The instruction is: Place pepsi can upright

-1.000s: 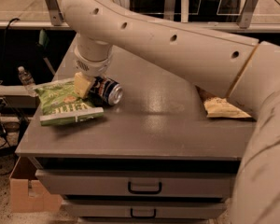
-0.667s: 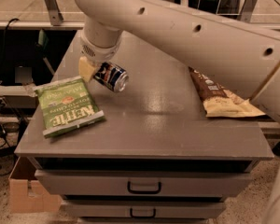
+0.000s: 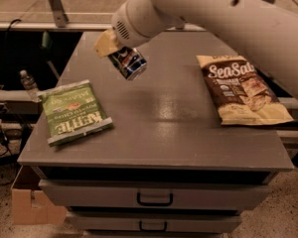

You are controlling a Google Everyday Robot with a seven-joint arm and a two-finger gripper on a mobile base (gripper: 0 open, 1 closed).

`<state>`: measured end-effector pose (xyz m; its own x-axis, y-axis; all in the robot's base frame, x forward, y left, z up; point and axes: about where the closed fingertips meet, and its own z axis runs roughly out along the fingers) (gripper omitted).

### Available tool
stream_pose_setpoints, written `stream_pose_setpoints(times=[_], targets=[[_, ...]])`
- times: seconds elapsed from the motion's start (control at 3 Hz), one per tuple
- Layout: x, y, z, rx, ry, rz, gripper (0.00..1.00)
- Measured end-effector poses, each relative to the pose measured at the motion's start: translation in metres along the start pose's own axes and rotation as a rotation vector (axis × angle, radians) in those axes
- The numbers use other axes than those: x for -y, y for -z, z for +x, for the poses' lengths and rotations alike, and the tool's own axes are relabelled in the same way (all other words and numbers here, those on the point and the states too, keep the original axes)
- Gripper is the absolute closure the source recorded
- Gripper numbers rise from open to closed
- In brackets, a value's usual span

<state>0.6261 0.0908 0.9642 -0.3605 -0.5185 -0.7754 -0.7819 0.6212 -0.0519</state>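
The jaws hang above the back left part of a grey counter (image 3: 154, 138), whose top shows a dull sheen of light. Below and in front of them are two drawers (image 3: 89, 196) with dark handles. Low to their left, a cardboard box (image 3: 26, 205) stands on speckled floor (image 3: 283, 217).

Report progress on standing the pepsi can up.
Done: the gripper grips the can, tilted and clear of the table. In hand: it hangs between the green bag and the brown bag, nearer the green one. Left: turn it upright, set it on the table, let go.
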Motion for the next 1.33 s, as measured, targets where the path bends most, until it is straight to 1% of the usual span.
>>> stream_pose_setpoints(times=[0.33, 0.67, 1.0, 1.33], targets=[[0.009, 0.01, 0.001, 0.166, -0.073, -0.055, 1.0], [0.015, 0.021, 0.004, 0.327, -0.119, -0.121, 1.0], [0.015, 0.028, 0.009, 0.452, -0.108, -0.181, 1.0], [0.002, 0.031, 0.01, 0.541, -0.019, -0.221, 1.0]])
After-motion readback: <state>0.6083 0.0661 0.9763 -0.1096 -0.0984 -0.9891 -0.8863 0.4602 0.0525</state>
